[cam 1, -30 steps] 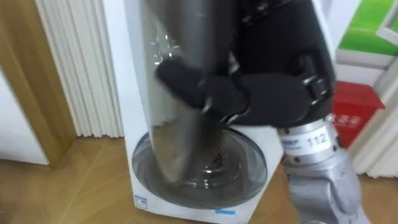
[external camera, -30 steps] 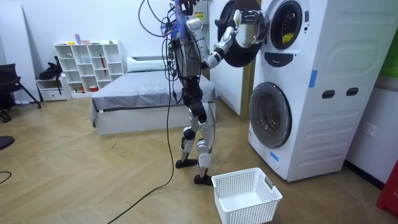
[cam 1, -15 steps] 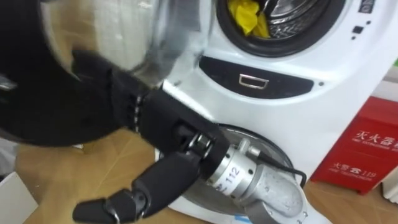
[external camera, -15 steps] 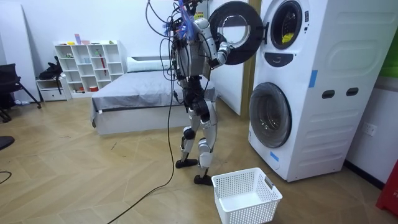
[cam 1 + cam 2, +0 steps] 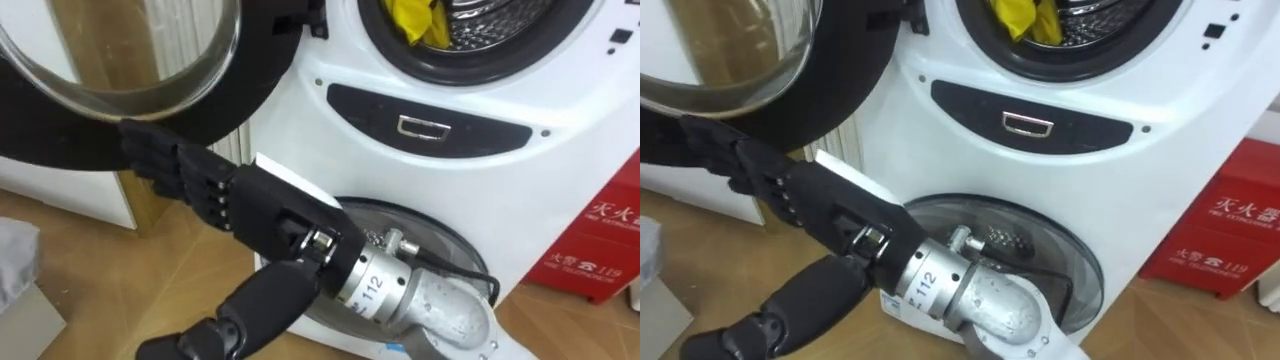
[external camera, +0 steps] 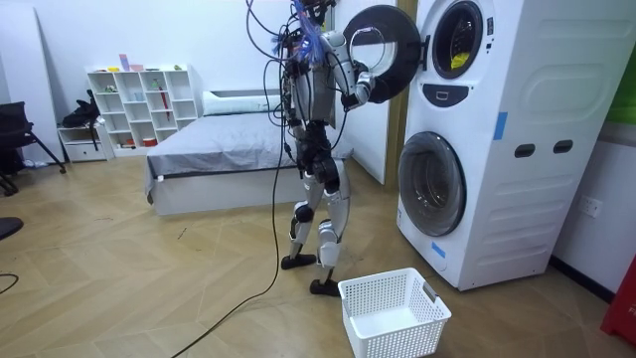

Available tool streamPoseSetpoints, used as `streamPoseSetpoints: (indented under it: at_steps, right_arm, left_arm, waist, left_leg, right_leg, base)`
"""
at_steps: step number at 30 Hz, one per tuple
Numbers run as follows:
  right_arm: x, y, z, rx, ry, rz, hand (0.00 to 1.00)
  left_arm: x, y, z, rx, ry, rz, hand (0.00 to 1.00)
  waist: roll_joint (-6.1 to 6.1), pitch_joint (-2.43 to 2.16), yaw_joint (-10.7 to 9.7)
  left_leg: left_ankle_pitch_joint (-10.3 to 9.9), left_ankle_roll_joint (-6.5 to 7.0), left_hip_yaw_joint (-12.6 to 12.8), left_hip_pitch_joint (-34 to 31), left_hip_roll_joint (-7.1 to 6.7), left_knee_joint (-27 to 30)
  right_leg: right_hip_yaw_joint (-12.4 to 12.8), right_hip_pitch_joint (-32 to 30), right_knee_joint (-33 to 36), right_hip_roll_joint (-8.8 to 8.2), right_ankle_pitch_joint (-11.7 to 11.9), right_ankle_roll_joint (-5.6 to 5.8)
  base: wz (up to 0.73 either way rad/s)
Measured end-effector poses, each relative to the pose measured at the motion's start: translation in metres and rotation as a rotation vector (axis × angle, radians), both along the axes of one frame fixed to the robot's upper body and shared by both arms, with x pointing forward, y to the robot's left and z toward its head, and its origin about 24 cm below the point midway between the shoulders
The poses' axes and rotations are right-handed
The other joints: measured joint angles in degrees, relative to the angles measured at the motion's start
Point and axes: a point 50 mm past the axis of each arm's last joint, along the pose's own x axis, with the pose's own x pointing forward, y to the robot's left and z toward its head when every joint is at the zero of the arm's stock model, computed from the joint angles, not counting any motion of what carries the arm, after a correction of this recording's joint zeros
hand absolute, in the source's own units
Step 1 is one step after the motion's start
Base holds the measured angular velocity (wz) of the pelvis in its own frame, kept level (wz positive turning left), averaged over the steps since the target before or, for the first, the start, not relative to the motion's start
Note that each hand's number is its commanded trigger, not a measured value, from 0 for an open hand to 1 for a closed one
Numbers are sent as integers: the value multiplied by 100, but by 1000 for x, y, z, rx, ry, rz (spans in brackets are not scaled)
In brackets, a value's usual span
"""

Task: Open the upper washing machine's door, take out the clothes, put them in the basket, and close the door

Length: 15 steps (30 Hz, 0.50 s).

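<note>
Fingers (image 5: 155,160) of the right hand (image 5: 250,200) lie straight against the open door's (image 5: 130,50) lower rim, holding nothing.

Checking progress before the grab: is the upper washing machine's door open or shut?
Open. The door stands swung out to the left, and yellow cloth shows inside the drum.
</note>
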Motion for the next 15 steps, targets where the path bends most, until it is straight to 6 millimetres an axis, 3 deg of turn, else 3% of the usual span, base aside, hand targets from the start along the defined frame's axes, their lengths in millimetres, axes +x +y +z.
streamPoseSetpoints:
  at_steps: [5, 7, 15]
  right_arm:
    - [1, -23, 21, 49, -82, -110, 0]
    - [0, -42, 31, 96, -118, -199, 0]
    - [1, -98, 41, 177, -142, -468, 0]
  left_arm:
    - [-2, 1, 0, 0, 1, 14, 0]
    - [-4, 4, 0, 5, -3, 47, 0]
    - [-23, 9, 1, 37, 7, 94, 0]
  waist:
    - [-10, -19, -218]
    - [-18, -28, -359]
    - [14, -37, -774]
  left_leg:
    - [0, 0, 74, -9, -4, 11]
    - [1, 1, 100, -11, -4, 15]
    - [1, 1, 357, 136, -2, 25]
  right_leg:
    - [6, 12, 0, -13, -14, 10]
    - [4, 34, 2, -24, -19, 19]
    - [114, 126, 0, -14, -28, 34]
  base:
    - [3]
    - [10]
    - [-6]
